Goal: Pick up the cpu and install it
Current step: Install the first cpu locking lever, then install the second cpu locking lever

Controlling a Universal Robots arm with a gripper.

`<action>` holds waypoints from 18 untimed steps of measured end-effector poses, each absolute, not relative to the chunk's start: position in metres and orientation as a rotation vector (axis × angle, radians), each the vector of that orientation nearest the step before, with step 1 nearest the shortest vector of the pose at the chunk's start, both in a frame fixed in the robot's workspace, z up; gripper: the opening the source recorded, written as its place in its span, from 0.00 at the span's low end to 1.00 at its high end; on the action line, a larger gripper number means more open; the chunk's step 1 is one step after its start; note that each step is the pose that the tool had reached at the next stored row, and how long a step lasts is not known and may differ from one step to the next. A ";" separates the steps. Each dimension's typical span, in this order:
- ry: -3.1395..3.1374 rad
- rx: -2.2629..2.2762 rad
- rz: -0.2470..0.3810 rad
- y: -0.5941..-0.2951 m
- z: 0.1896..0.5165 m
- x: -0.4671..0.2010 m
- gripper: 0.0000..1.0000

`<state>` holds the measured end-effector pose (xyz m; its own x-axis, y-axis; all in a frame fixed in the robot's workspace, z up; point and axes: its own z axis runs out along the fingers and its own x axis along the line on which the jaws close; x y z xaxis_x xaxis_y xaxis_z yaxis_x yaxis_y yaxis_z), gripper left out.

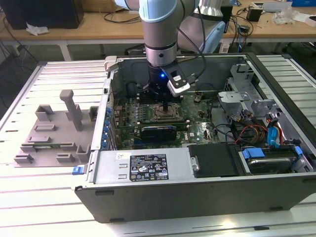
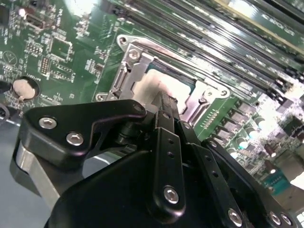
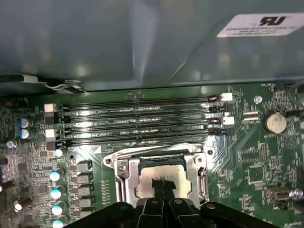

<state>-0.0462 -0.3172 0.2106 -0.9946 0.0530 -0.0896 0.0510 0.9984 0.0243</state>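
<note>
Your gripper (image 3: 163, 184) sits low over the motherboard socket frame (image 3: 124, 178), its fingers drawn close together and touching the cpu (image 3: 159, 173), which lies inside that frame beside the memory slots (image 3: 142, 124).

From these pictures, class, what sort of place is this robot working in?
Probably an electronics or robotics lab: an open computer case lies on a slatted metal table, the gripper is over its motherboard socket, and cluttered workbenches stand behind.
</note>
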 end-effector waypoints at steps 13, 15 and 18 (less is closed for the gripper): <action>3.052 0.032 0.036 -0.317 0.231 -0.046 0.11; 3.052 0.032 0.035 -0.317 0.231 -0.046 0.11; 3.052 0.032 0.035 -0.317 0.232 -0.046 0.11</action>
